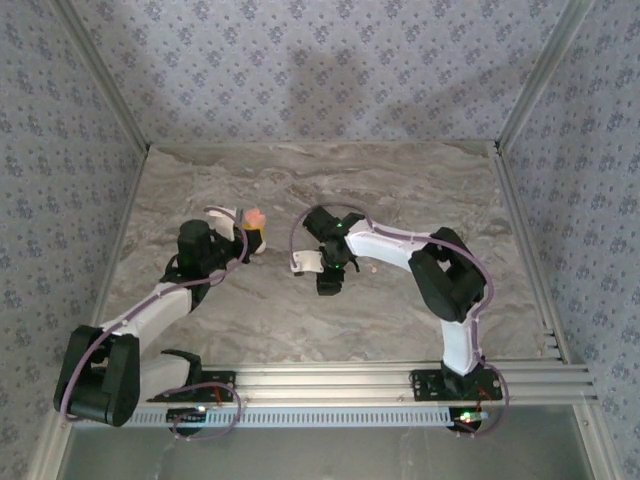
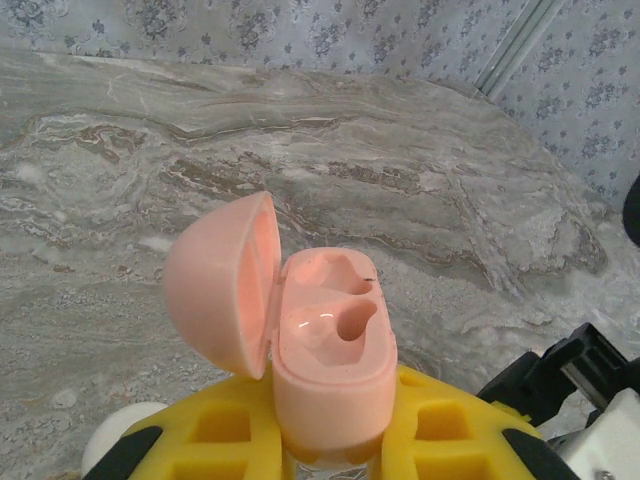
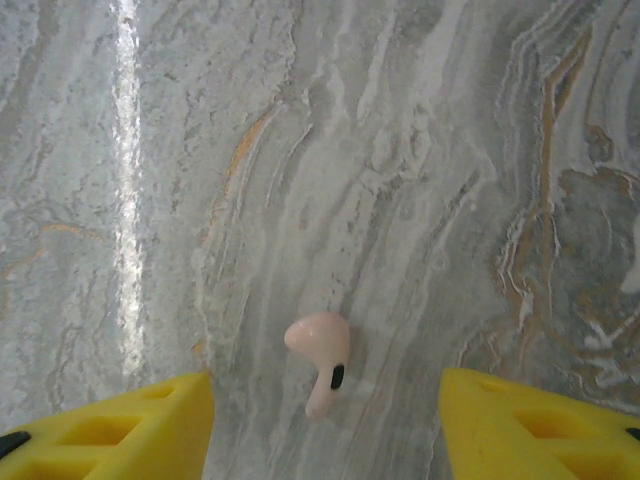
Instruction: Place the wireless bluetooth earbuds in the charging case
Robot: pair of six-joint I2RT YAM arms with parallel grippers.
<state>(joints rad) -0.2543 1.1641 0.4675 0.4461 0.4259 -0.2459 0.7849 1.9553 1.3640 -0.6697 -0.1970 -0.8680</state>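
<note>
Centrally, the left gripper [image 2: 335,445] is clamped on the pink rounded plastic charging case [image 2: 330,340], held upright with its lid swung open. The right gripper [image 3: 325,440] has its jaws apart and grips nothing. The small pale pink plastic earbud [image 3: 320,360] lies between its fingers, touching neither, on the grey marble-patterned tabletop [image 3: 150,200].

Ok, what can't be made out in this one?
Base of the case, left wrist: hidden between the left fingers, cut by the bottom edge.
White round thing, left wrist: cut off by the bottom edge and a finger; unidentifiable.
Earbud, top external: too small to show its pose.
</note>
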